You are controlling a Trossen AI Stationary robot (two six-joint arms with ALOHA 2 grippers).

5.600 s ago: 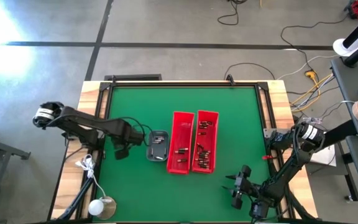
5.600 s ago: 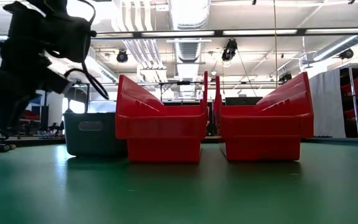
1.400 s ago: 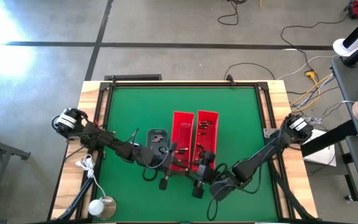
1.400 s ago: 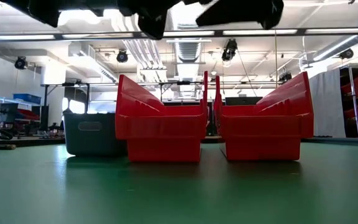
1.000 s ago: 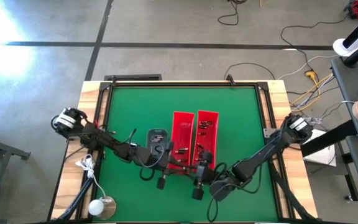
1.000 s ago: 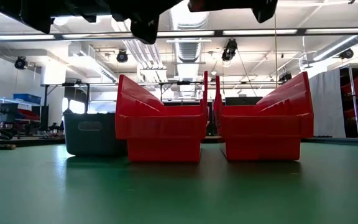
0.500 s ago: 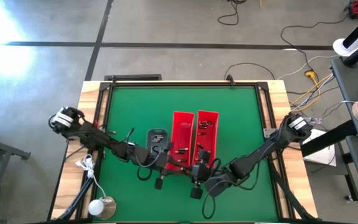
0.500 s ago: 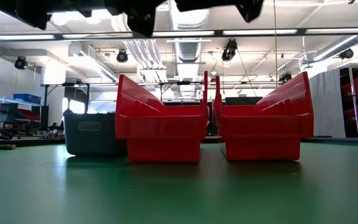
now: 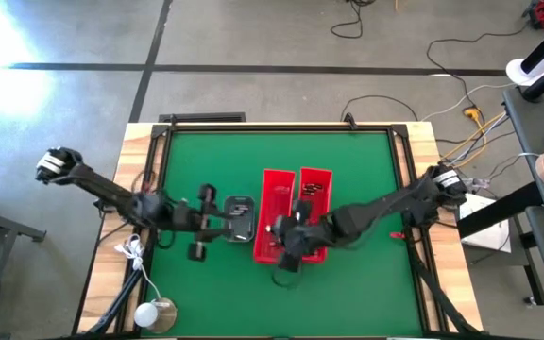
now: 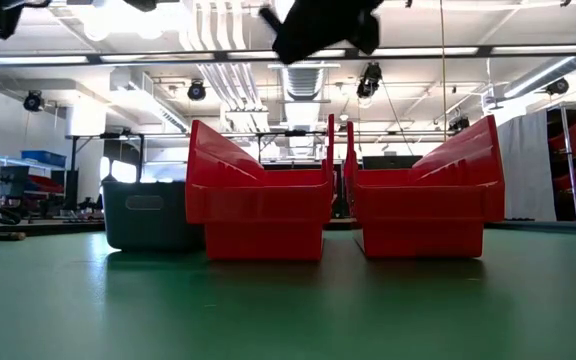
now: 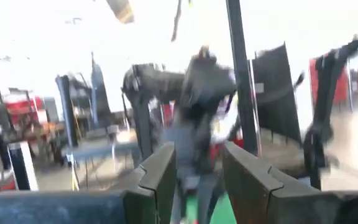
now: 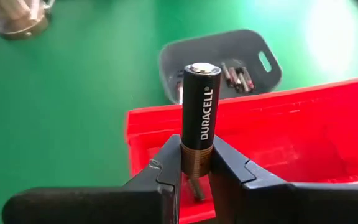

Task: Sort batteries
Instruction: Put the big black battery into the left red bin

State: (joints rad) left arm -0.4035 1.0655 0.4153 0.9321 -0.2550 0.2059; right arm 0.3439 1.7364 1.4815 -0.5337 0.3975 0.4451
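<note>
Two long red bins (image 9: 312,203) stand side by side mid-table, with batteries (image 9: 312,189) lying in them. A small grey tray (image 9: 241,219) to their left holds a few more batteries (image 12: 236,76). My right gripper (image 12: 195,163) hovers over the left red bin (image 12: 303,137), shut on a black-and-copper battery (image 12: 201,106). It shows as a dark shape (image 10: 318,25) high in the low view. My left gripper (image 11: 197,180) is open and empty, raised above the mat just left of the grey tray (image 9: 217,223). My right gripper pinches the battery's copper-coloured end (image 12: 196,154) between its two fingers. The fingers slant down over the bin. The black part and the silvery end cap (image 12: 202,68) stick out past the fingertips. The battery is lifted clear, above the left bin's wall.
A round metal object (image 9: 156,316) with a white cable lies at the near left corner. The green mat (image 9: 206,161) is bordered by a black frame (image 9: 140,142). Both bins and the tray rest on their bottoms on the mat (image 10: 268,300).
My right gripper has risen and gone from the bins' near end toward the far edge, and is now over the left bin. My left gripper has drawn back toward the table's left edge and upward, from the bins' near end to beside the grey tray.
</note>
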